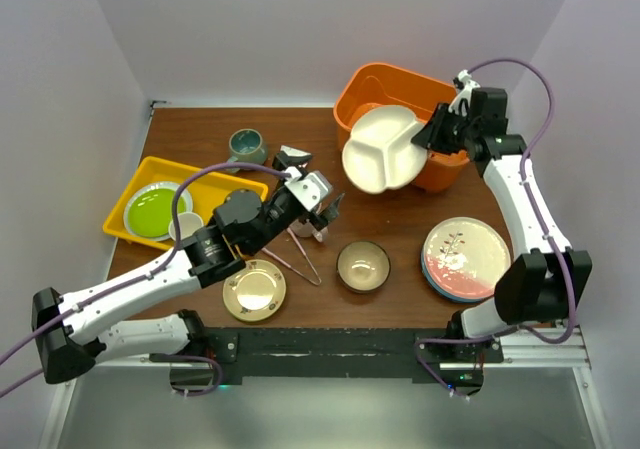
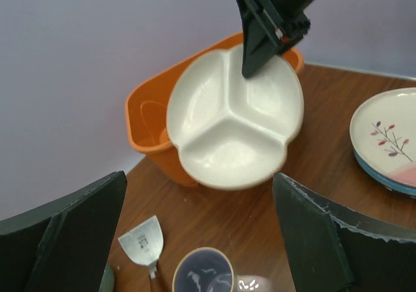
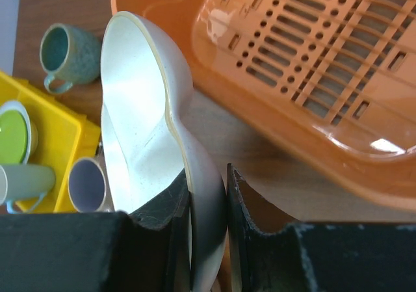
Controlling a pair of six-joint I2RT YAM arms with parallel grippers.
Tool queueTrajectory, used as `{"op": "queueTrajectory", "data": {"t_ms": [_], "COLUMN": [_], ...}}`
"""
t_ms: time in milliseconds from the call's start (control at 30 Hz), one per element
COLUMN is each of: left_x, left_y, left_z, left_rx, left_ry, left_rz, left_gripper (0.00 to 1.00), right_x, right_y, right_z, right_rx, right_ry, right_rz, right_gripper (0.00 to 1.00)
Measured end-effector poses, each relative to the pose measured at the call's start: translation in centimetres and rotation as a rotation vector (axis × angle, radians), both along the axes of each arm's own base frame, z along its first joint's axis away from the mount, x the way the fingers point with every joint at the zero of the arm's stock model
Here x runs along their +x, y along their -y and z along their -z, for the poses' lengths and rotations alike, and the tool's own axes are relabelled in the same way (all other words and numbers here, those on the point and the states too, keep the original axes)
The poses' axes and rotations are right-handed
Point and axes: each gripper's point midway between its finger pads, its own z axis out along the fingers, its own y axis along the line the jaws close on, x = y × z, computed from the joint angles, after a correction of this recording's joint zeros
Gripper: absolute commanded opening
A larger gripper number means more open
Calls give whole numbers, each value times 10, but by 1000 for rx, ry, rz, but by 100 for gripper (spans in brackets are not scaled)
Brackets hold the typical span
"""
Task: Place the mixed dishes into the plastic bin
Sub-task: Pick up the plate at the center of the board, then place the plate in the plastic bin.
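My right tool (image 1: 430,137) grips the plate (image 1: 378,151) by its rim only, tilted just before the near wall of the bin (image 1: 352,101). It can slip, or strike this wall and fall outside.

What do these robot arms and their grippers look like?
The left arm and right arm have white shells, black joints and a purple cable each. The left gripper and right gripper are matte black, with two wedge-shaped fingers.
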Motion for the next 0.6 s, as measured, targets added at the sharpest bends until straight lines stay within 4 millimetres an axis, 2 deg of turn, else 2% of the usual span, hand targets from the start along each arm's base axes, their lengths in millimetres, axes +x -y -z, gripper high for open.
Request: {"op": "queueTrajectory", "data": {"t_ms": [100, 233, 367, 467, 600], "left_x": [7, 19, 21, 20, 17], "left_y": [-10, -32, -51, -60, -73], "left_z": [19, 59, 90, 105, 121], "left_rx": [37, 103, 136, 138, 131], "left_ry": [-71, -184, -281, -328, -366], "left_rz": [-14, -63, -92, -101, -116], "left_gripper": [100, 100, 100, 100, 100], "right_x": [24, 53, 79, 98, 123], "right_y": [4, 7, 10, 13, 18], "right_z": [-10, -28, -38, -35, -18], "right_rx": [13, 39, 61, 67, 75], "right_ry": [26, 74, 114, 121, 95], "right_rz": [19, 45, 68, 88, 118], "right_gripper": [0, 0, 0, 0, 0]}}
